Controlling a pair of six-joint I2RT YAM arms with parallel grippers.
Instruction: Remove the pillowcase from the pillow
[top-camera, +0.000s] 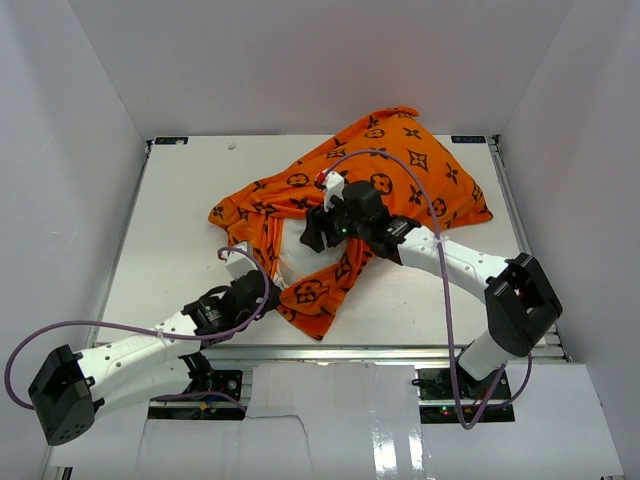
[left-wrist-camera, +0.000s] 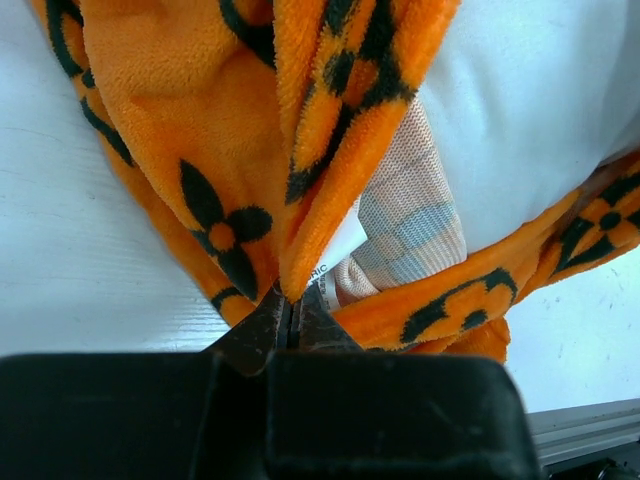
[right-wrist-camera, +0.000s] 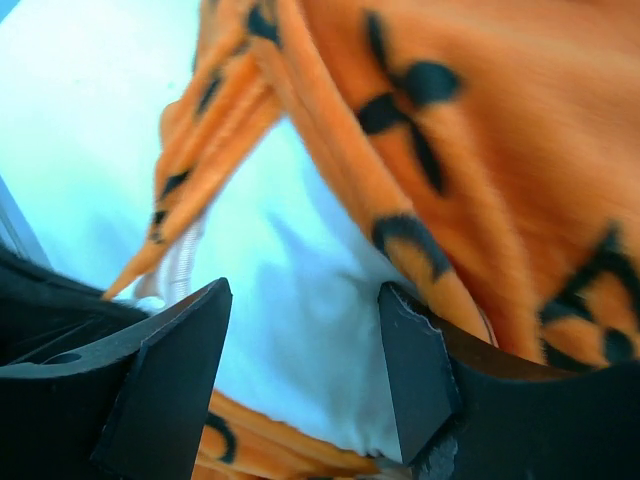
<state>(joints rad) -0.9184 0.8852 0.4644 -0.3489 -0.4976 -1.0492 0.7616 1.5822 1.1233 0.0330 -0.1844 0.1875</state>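
Note:
The orange pillowcase (top-camera: 400, 160) with black motifs lies bunched across the back right of the table. The white pillow (top-camera: 293, 246) shows at its open near end. My left gripper (top-camera: 266, 290) is shut on the pillowcase's hem; in the left wrist view the gripper (left-wrist-camera: 289, 312) pinches an orange fold (left-wrist-camera: 190, 130), with the pale inside (left-wrist-camera: 410, 220) and the pillow (left-wrist-camera: 530, 130) behind it. My right gripper (top-camera: 318, 232) is open over the opening. In the right wrist view the gripper (right-wrist-camera: 300, 370) straddles bare white pillow (right-wrist-camera: 290, 290), with the pillowcase (right-wrist-camera: 500, 130) beyond.
White walls enclose the table (top-camera: 170, 230) on the left, back and right. A metal rail (top-camera: 380, 352) runs along the near edge. A purple cable (top-camera: 440, 300) loops over the right arm, and another trails by the left arm.

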